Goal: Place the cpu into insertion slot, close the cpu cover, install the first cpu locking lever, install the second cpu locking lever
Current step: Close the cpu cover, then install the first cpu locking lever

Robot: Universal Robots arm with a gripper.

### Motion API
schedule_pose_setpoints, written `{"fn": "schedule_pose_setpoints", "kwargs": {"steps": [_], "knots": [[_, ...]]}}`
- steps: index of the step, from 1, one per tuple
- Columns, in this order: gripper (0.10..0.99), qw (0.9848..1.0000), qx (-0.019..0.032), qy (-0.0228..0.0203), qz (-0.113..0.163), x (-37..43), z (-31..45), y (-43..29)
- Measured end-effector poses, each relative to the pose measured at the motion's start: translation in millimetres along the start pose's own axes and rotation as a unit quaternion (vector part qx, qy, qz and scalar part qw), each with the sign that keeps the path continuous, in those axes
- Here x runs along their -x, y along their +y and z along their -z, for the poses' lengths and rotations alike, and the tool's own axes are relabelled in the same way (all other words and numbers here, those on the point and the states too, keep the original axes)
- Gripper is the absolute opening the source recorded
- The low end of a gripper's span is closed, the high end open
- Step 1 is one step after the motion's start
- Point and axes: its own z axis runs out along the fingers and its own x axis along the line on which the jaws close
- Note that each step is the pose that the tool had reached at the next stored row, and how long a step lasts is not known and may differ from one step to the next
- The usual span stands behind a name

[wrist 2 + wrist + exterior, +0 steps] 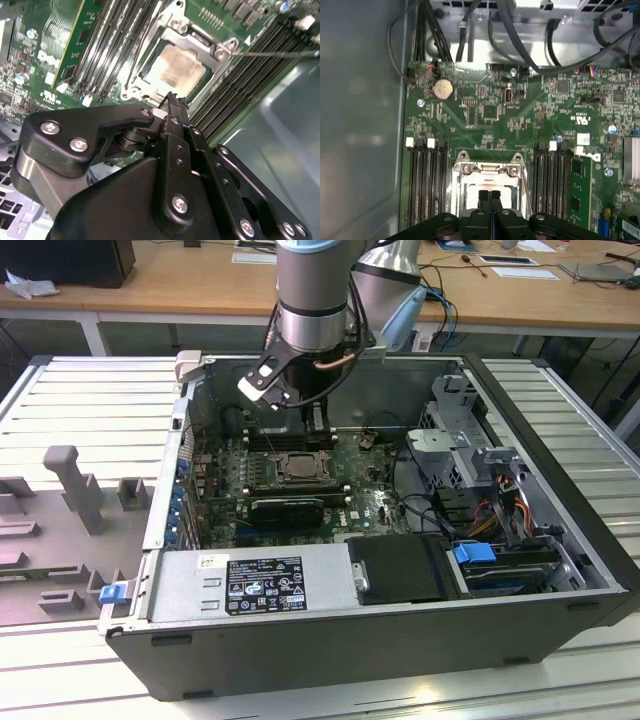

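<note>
1. The open computer case [400,640] lies on its side on a ribbed metal table [90,390], and the arm [312,290] reaches down into it from above.
2. The green motherboard [485,115] covers the case floor, with black memory slots [427,185] on both sides of the socket.
3. The gripper [172,98] hangs just above the insertion slot [297,466]. Both wrist views show its jaws pressed together with nothing between them.
4. The cpu cover [200,47] lies flat on the socket frame.
5. The cpu [175,67] sits in the insertion slot, and its pale face shows through the cover's cut-out.
6. A thin metal lever rod [275,52] runs from the socket's corner out across the memory slots.
</note>
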Motion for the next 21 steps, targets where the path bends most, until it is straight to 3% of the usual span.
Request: {"fn": "schedule_pose_setpoints", "kwargs": {"steps": [12, 21], "knots": [[0.106, 1.0000, -0.0001, -0.0001, 0.000, -0.5, 1.0, -16.9], [0.106, 1.0000, -0.0001, -0.0004, 0.000, -0.6, 7.5, -17.3]]}}
